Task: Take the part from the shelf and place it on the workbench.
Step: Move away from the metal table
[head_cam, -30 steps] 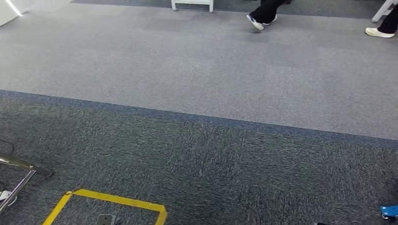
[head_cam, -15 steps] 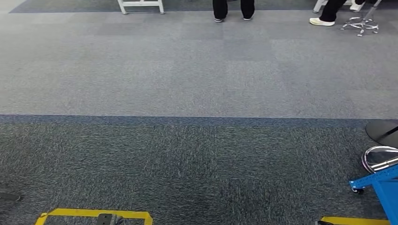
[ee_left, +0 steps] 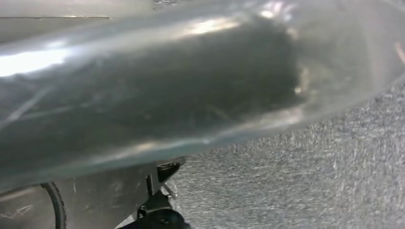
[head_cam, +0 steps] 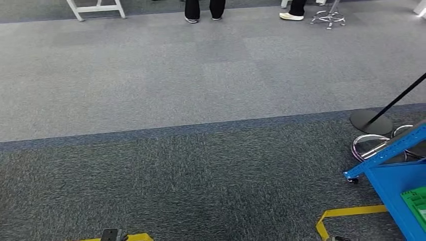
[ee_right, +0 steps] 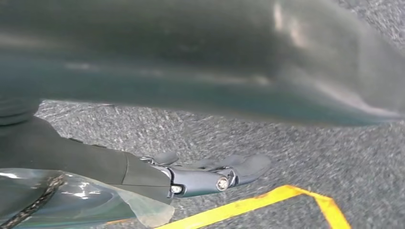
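A dark piece of my own hardware in clear, glossy plastic is right in front of the left wrist camera and hiding my left hand behind it. A similar covered piece [ee_right: 205,57] runs close past the right wrist camera. My right hand [ee_right: 210,174] lies beside it over the carpet, fingers stretched out straight, with more clear plastic [ee_right: 95,200] at its wrist. The blue shelf [head_cam: 397,173] comes in at the head view's lower right, with a green thing [head_cam: 416,201] on it.
Grey carpet floor lies ahead, with yellow floor tape [head_cam: 346,213] near the shelf. A black stand base [head_cam: 370,122] and chrome stool rings [head_cam: 369,145] sit by the shelf. People's legs [head_cam: 203,9], a white frame [head_cam: 95,9] and a stool base [head_cam: 327,19] are far off.
The camera has turned right: the floor and the standing people slid left, and the blue shelf, stand base and tape have come further in at the right.
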You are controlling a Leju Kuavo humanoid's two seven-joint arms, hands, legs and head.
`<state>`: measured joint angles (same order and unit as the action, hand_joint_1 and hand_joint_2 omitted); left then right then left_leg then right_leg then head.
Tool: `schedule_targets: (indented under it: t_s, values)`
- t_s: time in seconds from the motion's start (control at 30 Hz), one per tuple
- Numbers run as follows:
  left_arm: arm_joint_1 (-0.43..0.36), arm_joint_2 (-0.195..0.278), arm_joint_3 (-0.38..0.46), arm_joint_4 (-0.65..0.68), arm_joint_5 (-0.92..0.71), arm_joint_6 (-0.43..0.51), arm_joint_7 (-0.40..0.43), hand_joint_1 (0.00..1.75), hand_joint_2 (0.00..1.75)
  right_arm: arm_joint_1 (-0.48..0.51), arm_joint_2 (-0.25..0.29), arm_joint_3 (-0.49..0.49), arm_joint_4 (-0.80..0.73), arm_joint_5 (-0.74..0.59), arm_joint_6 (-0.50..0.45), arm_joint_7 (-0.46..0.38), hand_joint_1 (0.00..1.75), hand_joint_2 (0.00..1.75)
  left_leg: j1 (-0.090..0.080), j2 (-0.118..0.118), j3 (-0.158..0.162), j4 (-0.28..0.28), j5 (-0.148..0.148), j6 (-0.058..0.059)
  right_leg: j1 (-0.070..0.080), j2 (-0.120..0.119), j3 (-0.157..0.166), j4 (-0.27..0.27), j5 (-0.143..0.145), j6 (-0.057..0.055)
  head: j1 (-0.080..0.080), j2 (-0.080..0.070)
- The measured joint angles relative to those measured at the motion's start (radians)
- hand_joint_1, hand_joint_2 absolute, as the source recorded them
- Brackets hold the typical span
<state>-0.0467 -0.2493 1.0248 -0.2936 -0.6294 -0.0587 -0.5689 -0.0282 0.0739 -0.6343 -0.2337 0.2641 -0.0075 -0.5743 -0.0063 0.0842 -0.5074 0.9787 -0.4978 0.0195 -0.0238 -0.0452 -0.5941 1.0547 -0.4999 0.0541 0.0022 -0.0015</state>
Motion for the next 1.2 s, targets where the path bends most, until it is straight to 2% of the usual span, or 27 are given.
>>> schedule_targets:
  t_s: [0.03,0.1,0.17,0.23,0.3,0.33,0.37,0.4,0.47,0.5,0.53,0.57,0.6,0.63,0.7,0.73,0.77,0.8,0.83,0.87,0.9,0.97,1.0,1.03,1.07,1.13,1.2]
  values:
    - [-0.002,0.003,0.001,0.001,-0.001,0.0,0.001,0.0,0.0,-0.003,0.002,-0.004,0.0,-0.001,-0.002,0.004,0.0,0.0,-0.001,0.011,0.001,0.005,-0.004,-0.008,0.001,-0.009,0.03,-0.049,0.013,-0.007,-0.002,0.0]
    - [-0.005,0.006,0.003,0.002,-0.006,0.0,0.0,0.0,0.0,-0.004,0.003,-0.013,0.0,-0.002,-0.004,0.008,0.0,0.0,0.0,0.02,0.003,0.008,-0.006,-0.018,0.005,0.008,0.029,-0.046,0.013,-0.027,-0.005,0.0]
    - [-0.009,0.008,0.004,0.003,-0.01,0.0,-0.003,0.0,0.0,-0.005,0.003,-0.02,0.001,-0.004,-0.004,0.009,0.0,0.0,0.006,-0.007,-0.003,0.031,-0.029,-0.028,0.005,0.023,0.027,-0.048,0.016,-0.04,-0.006,0.0]
    - [-0.009,0.01,0.005,0.005,-0.012,0.0,-0.007,0.0,0.0,-0.011,0.003,-0.027,0.001,-0.006,-0.004,0.009,0.0,0.0,0.01,-0.053,-0.047,0.133,-0.091,-0.033,0.006,0.042,0.026,-0.049,0.02,-0.051,-0.009,0.0]
    - [-0.007,0.012,0.006,0.007,-0.015,-0.002,-0.011,0.0,0.0,-0.016,0.003,-0.035,0.001,-0.008,-0.004,0.009,0.0,0.0,0.01,-0.072,-0.111,0.271,-0.148,-0.03,0.011,0.066,0.024,-0.048,0.021,-0.058,-0.009,0.0]
    - [-0.007,0.012,0.006,0.008,-0.016,-0.003,-0.013,0.0,0.0,-0.016,0.003,-0.038,0.001,-0.009,-0.004,0.009,0.0,0.0,0.009,-0.075,-0.13,0.307,-0.151,-0.026,0.015,0.079,0.024,-0.048,0.022,-0.059,-0.009,0.0]
    - [-0.008,0.013,0.006,0.008,-0.018,-0.004,-0.014,0.0,0.0,-0.016,0.003,-0.04,0.001,-0.01,-0.004,0.009,0.0,0.0,0.007,-0.078,-0.132,0.304,-0.133,-0.02,0.017,0.093,0.025,-0.048,0.022,-0.06,-0.009,0.0]
    - [-0.009,0.014,0.006,0.008,-0.018,-0.004,-0.014,0.0,0.0,-0.016,0.003,-0.041,0.001,-0.01,-0.004,0.009,0.0,0.0,0.005,-0.084,-0.117,0.263,-0.097,-0.013,0.019,0.106,0.026,-0.048,0.023,-0.06,-0.009,0.0]
    - [-0.01,0.017,0.006,0.008,-0.019,-0.004,-0.015,0.0,0.0,-0.017,0.005,-0.043,0.001,-0.01,-0.004,0.009,0.0,0.0,0.0,-0.126,-0.06,0.126,-0.019,0.003,0.021,0.132,0.03,-0.048,0.023,-0.059,-0.008,0.0]
    - [-0.01,0.018,0.006,0.008,-0.019,-0.004,-0.016,0.0,0.0,-0.018,0.006,-0.044,0.001,-0.011,-0.004,0.009,0.0,0.0,-0.002,-0.147,-0.037,0.073,0.002,0.009,0.02,0.144,0.028,-0.047,0.025,-0.057,-0.008,0.0]
    - [-0.011,0.02,0.006,0.008,-0.019,-0.004,-0.016,0.0,0.0,-0.019,0.008,-0.045,0.001,-0.011,-0.004,0.009,0.0,0.0,-0.003,-0.163,-0.025,0.041,0.009,0.014,0.018,0.155,0.024,-0.047,0.027,-0.053,-0.01,0.0]
    - [-0.012,0.021,0.006,0.008,-0.019,-0.005,-0.016,0.0,0.0,-0.019,0.008,-0.046,0.001,-0.011,-0.003,0.009,0.0,0.0,-0.003,-0.167,-0.022,0.032,0.005,0.016,0.016,0.166,0.019,-0.048,0.03,-0.047,-0.01,0.0]
    - [-0.013,0.021,0.006,0.008,-0.019,-0.005,-0.016,0.0,0.0,-0.018,0.009,-0.048,0.001,-0.011,-0.003,0.009,0.0,0.0,-0.004,-0.158,-0.02,0.022,0.006,0.017,0.014,0.177,0.014,-0.051,0.034,-0.041,-0.012,0.0]
    - [-0.014,0.021,0.007,0.008,-0.019,-0.005,-0.016,0.0,0.0,-0.015,0.009,-0.048,0.001,-0.011,-0.003,0.009,0.0,0.0,-0.002,-0.145,-0.017,0.012,0.01,0.017,0.013,0.172,0.008,-0.051,0.034,-0.036,-0.013,0.0]
    - [-0.015,0.02,0.007,0.008,-0.019,-0.005,-0.016,0.0,0.0,-0.014,0.009,-0.05,0.001,-0.011,-0.004,0.009,0.0,0.0,0.001,-0.12,-0.01,-0.01,0.021,0.02,0.016,0.124,-0.016,-0.014,0.008,-0.03,-0.01,0.0]
    - [-0.014,0.02,0.007,0.009,-0.019,-0.006,-0.016,0.0,0.0,-0.017,0.009,-0.05,0.001,-0.011,-0.004,0.009,0.0,0.0,0.002,-0.104,-0.008,-0.017,0.024,0.021,0.016,0.091,-0.042,0.036,-0.022,-0.027,-0.008,0.0]
    - [-0.013,0.02,0.007,0.009,-0.019,-0.006,-0.016,0.0,0.0,-0.02,0.009,-0.05,0.001,-0.011,-0.004,0.009,0.0,0.0,0.001,-0.089,-0.008,-0.018,0.025,0.022,0.015,0.069,-0.075,0.102,-0.055,-0.021,-0.007,0.0]
    - [-0.012,0.02,0.007,0.009,-0.019,-0.006,-0.016,0.0,0.0,-0.022,0.009,-0.05,0.001,-0.011,-0.004,0.009,0.0,0.0,0.0,-0.073,-0.009,-0.018,0.025,0.022,0.012,0.059,-0.106,0.167,-0.082,-0.015,-0.007,0.0]
    - [-0.012,0.02,0.007,0.01,-0.019,-0.007,-0.016,0.0,0.0,-0.022,0.009,-0.051,0.001,-0.011,-0.004,0.009,0.0,0.0,0.0,-0.058,-0.01,-0.018,0.024,0.022,0.009,0.055,-0.126,0.21,-0.094,-0.009,-0.007,0.0]
    - [-0.012,0.02,0.007,0.01,-0.019,-0.007,-0.016,0.0,0.0,-0.02,0.009,-0.053,0.001,-0.011,-0.004,0.009,0.0,0.0,0.001,-0.044,-0.01,-0.017,0.023,0.02,0.006,0.051,-0.127,0.218,-0.087,-0.003,-0.007,0.0]
    - [-0.014,0.019,0.007,0.01,-0.019,-0.008,-0.016,0.0,0.0,-0.018,0.009,-0.055,0.001,-0.011,-0.004,0.009,0.0,0.0,0.003,-0.032,-0.009,-0.016,0.021,0.018,0.003,0.045,-0.106,0.184,-0.063,0.002,-0.007,0.0]
    - [-0.016,0.019,0.007,0.01,-0.019,-0.009,-0.017,0.0,0.0,-0.019,0.009,-0.06,0.001,-0.012,-0.003,0.009,0.0,0.0,0.004,-0.01,-0.009,-0.007,0.013,0.006,0.0,0.008,-0.029,0.05,-0.008,0.011,-0.005,0.0]
    - [-0.017,0.02,0.007,0.01,-0.019,-0.009,-0.017,0.0,0.0,-0.022,0.009,-0.062,0.001,-0.012,-0.002,0.008,0.0,0.0,0.002,-0.001,-0.01,0.0,0.007,-0.001,0.001,-0.007,0.004,-0.005,0.008,0.007,-0.006,0.0]
    - [-0.019,0.02,0.007,0.01,-0.019,-0.009,-0.018,0.0,0.0,-0.023,0.009,-0.063,0.001,-0.012,0.0,0.008,0.0,0.0,0.0,0.008,-0.01,0.007,0.002,-0.008,0.002,-0.018,0.023,-0.037,0.012,0.0,-0.007,0.0]
    - [-0.021,0.021,0.007,0.01,-0.019,-0.009,-0.018,0.0,0.0,-0.024,0.009,-0.065,0.001,-0.012,0.001,0.008,0.0,0.0,-0.003,0.015,-0.01,0.011,-0.001,-0.012,0.004,-0.019,0.027,-0.044,0.008,-0.01,-0.009,0.0]
    - [-0.027,0.02,0.008,0.01,-0.02,-0.01,-0.019,0.0,0.0,-0.019,0.009,-0.07,0.001,-0.011,0.002,0.007,0.0,0.0,-0.001,0.021,-0.008,0.016,-0.007,-0.021,0.005,0.001,0.024,-0.041,0.01,-0.029,-0.012,0.0]
    - [-0.03,0.02,0.008,0.01,-0.021,-0.01,-0.019,0.0,0.0,-0.018,0.009,-0.077,0.001,-0.011,0.002,0.007,0.0,0.0,0.006,-0.014,-0.021,0.053,-0.038,-0.03,0.004,0.019,0.023,-0.041,0.012,-0.043,-0.015,0.0]
